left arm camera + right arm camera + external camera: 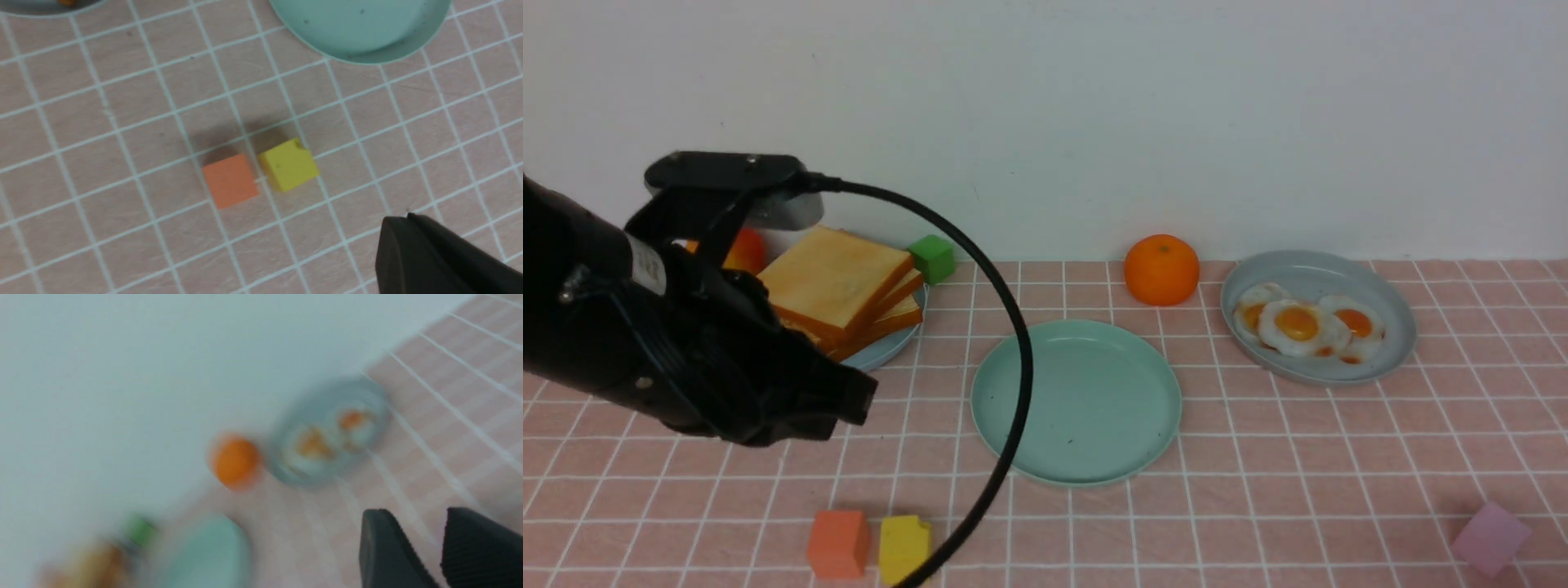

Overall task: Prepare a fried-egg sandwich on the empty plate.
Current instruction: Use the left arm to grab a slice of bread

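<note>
The mint-green plate (pixel 1078 400) sits mid-table with nothing on it; its edge shows in the left wrist view (pixel 359 28). Several toast slices (pixel 837 286) are stacked on a blue-grey plate (pixel 890 347) at the back left. Fried eggs (pixel 1298 325) lie on another blue-grey plate (pixel 1388 302) at the back right. My left gripper (pixel 859 400) is shut and empty, in front of the toast plate and left of the mint plate; its tips show in the left wrist view (pixel 406 216). My right gripper (pixel 416 516) is open and empty; its view is blurred and shows the egg plate (pixel 367 400) ahead.
An orange (pixel 1161 269) sits between the mint and egg plates. A green cube (pixel 933 257) is by the toast. Orange (pixel 837 543) and yellow (pixel 904 547) cubes lie near the front edge, a pink cube (pixel 1490 535) at the front right. The left arm's cable (pixel 1013 327) arcs over the mint plate.
</note>
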### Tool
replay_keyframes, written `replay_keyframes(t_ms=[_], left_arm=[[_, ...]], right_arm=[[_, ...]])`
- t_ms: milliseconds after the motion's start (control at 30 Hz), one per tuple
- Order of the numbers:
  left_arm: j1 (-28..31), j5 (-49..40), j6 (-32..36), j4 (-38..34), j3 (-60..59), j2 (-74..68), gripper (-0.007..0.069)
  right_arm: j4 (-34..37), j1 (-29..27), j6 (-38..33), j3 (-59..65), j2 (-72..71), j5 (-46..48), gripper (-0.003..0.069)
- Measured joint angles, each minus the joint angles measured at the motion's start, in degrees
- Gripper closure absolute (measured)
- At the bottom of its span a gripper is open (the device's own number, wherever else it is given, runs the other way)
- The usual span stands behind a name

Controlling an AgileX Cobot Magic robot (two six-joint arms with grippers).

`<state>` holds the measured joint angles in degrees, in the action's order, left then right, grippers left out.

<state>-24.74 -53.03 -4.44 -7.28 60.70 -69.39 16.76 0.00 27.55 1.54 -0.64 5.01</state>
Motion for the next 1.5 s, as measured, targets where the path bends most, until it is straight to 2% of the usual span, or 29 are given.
replay_keyframes(t_ms=[167,267,333,433,567,633,733,967,1133,1200,1333,1500], left_arm=[[0.0,-0.48,0.37,0.73,0.01,0.0,0.0619],[0.0,0.75,0.56,0.79,0.06,-0.11,0.062],[0.0,0.91,0.69,0.99,1.73,-1.27,0.0638],[0.36,-1.08,0.7,3.61,7.21,-5.55,0.0638],[3.36,-4.59,-0.2,5.03,15.24,-13.92,0.0638],[5.17,-5.96,-0.38,4.98,19.5,-18.28,0.0638],[7.85,-6.76,-0.45,5.09,26.2,-26.82,0.0638],[8.91,-6.24,-0.55,8.57,38.34,-40.64,0.0627],[8.91,-5.65,-0.62,11.53,46.29,-49.52,0.0482],[8.91,-4.92,-0.62,14.68,49.2,-52.85,0.0359],[8.91,-2.38,-1.79,17.54,50.53,-55.29,0.0213],[8.91,1.31,-2.82,19.0,50.7,-57.04,0.0163]], right_arm=[[6.72,0.07,5.12,-0.07,0.0,-10.41,0.0418],[6.19,0.85,6.77,-2.31,0.0,-6.8,0.0421],[0.34,4.61,5.15,-12.41,1.66,7.22,0.0449],[-6.75,11.86,-3.57,-28.23,9.34,31.71,0.05],[-9.71,19.48,-12.94,-44.99,18.53,55.43,0.0558],[-9.89,22.37,-16.19,-51.88,22.51,62.71,0.058],[-9.55,25.28,-20.38,-58.76,26.16,66.9,0.0598],[-6.22,26.07,-29.03,-64.34,28.71,67.28,0.0601],[-3.82,26.22,-31.81,-64.39,28.71,64.08,0.0596],[-3.6,26.25,-32.18,-64.39,28.71,63.12,0.0595],[-3.6,26.25,-32.18,-64.39,28.71,62.86,0.0592],[-2.57,26.25,-32.18,-64.39,28.71,62.86,0.0589]])
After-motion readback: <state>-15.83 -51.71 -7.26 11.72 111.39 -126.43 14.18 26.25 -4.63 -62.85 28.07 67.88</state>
